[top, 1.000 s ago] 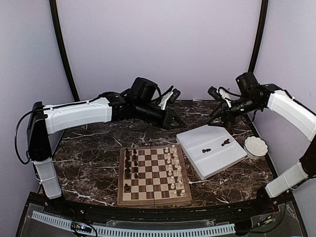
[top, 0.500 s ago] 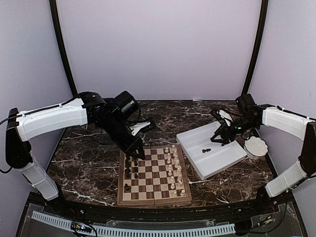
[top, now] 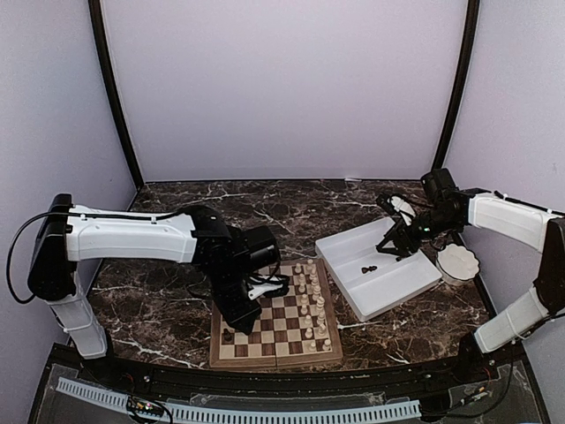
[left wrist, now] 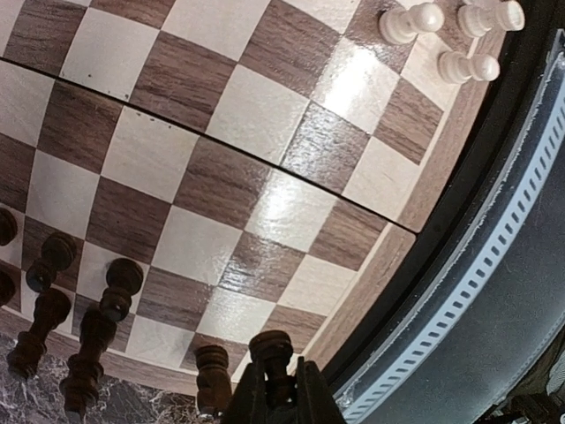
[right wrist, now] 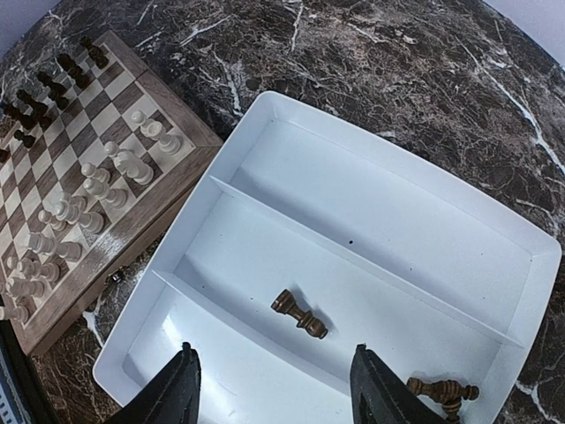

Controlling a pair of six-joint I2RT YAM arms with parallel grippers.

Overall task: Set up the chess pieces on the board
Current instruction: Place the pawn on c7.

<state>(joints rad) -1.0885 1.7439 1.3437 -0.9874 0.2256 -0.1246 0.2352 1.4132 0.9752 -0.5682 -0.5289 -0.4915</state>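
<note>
Left gripper clamped on one dark chess piece, low over near-left part of board, just beside standing dark chess pieces. Right gripper open above white tray; two dark pieces lie inside.

A white divided tray and a white fluted bowl sit on the marble table.

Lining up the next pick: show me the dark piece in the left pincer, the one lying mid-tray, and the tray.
Held dark piece (left wrist: 271,347), left wrist view, its head.
Lying dark piece (right wrist: 298,314), right wrist view, its waist.
White tray (right wrist: 371,221), right wrist view, bare far compartment.
</note>
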